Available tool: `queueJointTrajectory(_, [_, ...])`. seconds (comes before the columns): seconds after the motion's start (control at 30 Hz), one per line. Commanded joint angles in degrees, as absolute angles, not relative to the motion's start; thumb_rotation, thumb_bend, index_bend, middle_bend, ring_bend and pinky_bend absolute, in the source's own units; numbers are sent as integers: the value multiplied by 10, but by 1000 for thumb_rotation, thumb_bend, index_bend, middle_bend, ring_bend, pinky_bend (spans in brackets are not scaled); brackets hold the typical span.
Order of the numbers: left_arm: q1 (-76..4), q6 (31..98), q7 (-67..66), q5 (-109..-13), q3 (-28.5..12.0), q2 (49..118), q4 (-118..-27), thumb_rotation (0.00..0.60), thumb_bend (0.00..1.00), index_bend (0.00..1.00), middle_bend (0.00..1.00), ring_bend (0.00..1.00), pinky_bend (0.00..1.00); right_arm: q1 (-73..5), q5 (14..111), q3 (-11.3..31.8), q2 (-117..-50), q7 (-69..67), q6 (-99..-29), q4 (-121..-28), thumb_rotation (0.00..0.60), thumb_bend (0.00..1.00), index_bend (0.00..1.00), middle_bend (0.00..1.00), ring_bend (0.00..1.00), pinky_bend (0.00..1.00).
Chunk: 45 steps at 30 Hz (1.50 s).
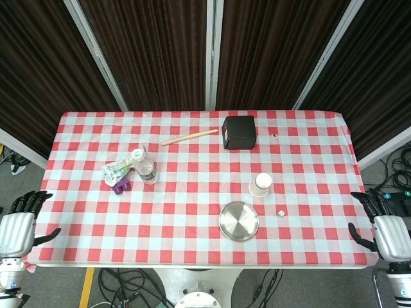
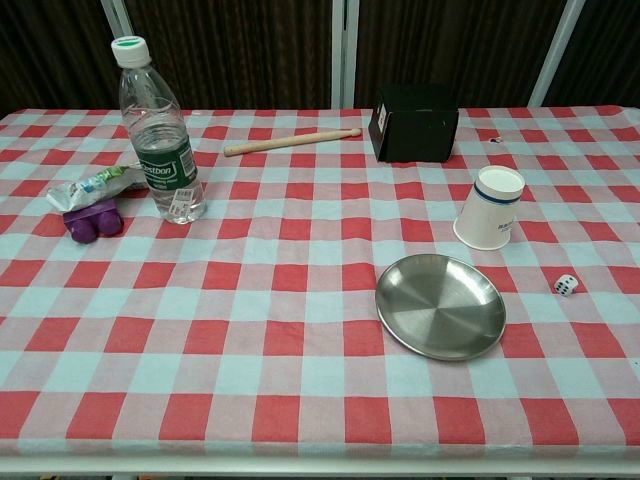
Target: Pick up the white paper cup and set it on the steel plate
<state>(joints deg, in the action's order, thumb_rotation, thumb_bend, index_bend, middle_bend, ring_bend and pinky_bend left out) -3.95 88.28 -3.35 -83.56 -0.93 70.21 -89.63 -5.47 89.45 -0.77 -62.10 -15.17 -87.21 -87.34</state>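
Standing upside down on the red-and-white checked tablecloth (image 2: 300,330), the white paper cup (image 2: 489,207) shows a dark blue band near its upturned base and rests just beyond the steel plate (image 2: 441,306), at about one o'clock from it, close but not touching. A small white die (image 2: 566,284) lies at the plate's three o'clock. The clear water bottle (image 2: 160,135) has a green label whose writing is too small to read surely. Beside the bottle lie a crumpled wrapper (image 2: 100,184) and a purple object (image 2: 92,220). A wooden stick (image 2: 290,141) and a black box (image 2: 415,121) sit at the far side.

The left hand (image 1: 19,224) hangs off the table's left edge, fingers spread, holding nothing. The right hand (image 1: 380,221) hangs off the right edge, likewise spread and empty, with the cup well apart at its ten o'clock in the head view.
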Motion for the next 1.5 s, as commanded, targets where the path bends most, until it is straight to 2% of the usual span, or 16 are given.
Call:
queueJointTrajectory(0.03, [-39,884,-33,-839,-10,703,-896,600,107,204,162,116,163,-54,895,-7,-620,-151,-871,-875,600,324,137,178,3,141])
queueJointTrajectory(0.47, [-34,886,-31,-848,-13,702,-901,600,107,204,162,116,163,-45,905,-3,-619,-156,-879,-876,600,325,137,190,6,141])
queueJointTrajectory(0.57, [-33,885,-32,-847,-14,701,-903,600,107,204,162,116,164,-47,908,0,-618,-151,-877,-878,600,325,136,215,42,146])
queueJointTrajectory(0.63, [-33,883,-32,-846,-14,700,-905,600,107,204,162,116,163,-53,910,4,-616,-140,-872,-882,600,324,136,277,121,207])
queueJointTrajectory(0.67, [-33,882,-32,-846,-15,699,-906,600,107,204,162,116,163,-59,913,7,-615,-132,-866,-886,600,324,136,327,181,273])
queueJointTrajectory(0.73, [-33,881,-30,-846,-16,698,-907,600,107,204,162,116,164,-73,920,13,-614,-116,-856,-892,600,324,142,402,303,415])
queueJointTrajectory(0.8, [-33,881,-30,-847,-17,699,-906,600,107,204,162,116,163,-97,926,18,-611,-91,-823,-902,600,324,162,509,514,641])
queueJointTrajectory(0.87, [-33,880,-29,-847,-17,699,-905,600,107,204,162,116,163,-119,928,20,-609,-70,-790,-909,600,315,183,627,673,806])
queueJointTrajectory(0.97, [-33,878,-26,-847,-18,701,-903,600,107,204,162,116,163,-159,918,24,-613,-48,-719,-910,600,279,256,809,820,956])
queueJointTrajectory(1.1, [-31,878,-21,-845,-19,702,-900,600,107,204,162,116,163,-205,904,21,-636,-15,-632,-895,600,244,337,941,922,1000])
queueJointTrajectory(1.3, [-32,875,-15,-843,-22,701,-898,600,107,204,162,116,163,-250,881,11,-705,26,-539,-838,600,240,378,956,940,1000])
queueJointTrajectory(1.5, [-30,875,-13,-841,-23,700,-897,600,107,204,162,116,163,-265,873,4,-767,53,-519,-776,600,240,378,957,941,1000])
